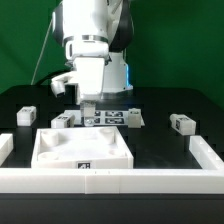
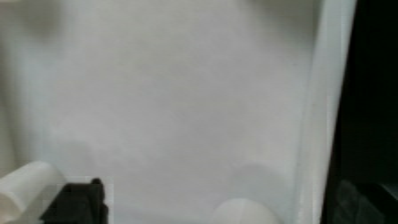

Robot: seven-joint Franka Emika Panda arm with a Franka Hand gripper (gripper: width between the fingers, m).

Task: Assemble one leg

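Big white panel (image 1: pixel 80 148) up front on the desk (image 1: pixel 160 140), and we see a leg (image 1: pixel 62 120) near the end effector (image 1: pixel 88 108), on the exterior view's left, and its fingers are apart.

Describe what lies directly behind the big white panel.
A small leg and the marker board lie behind the panel; the fingers cover part of the board.
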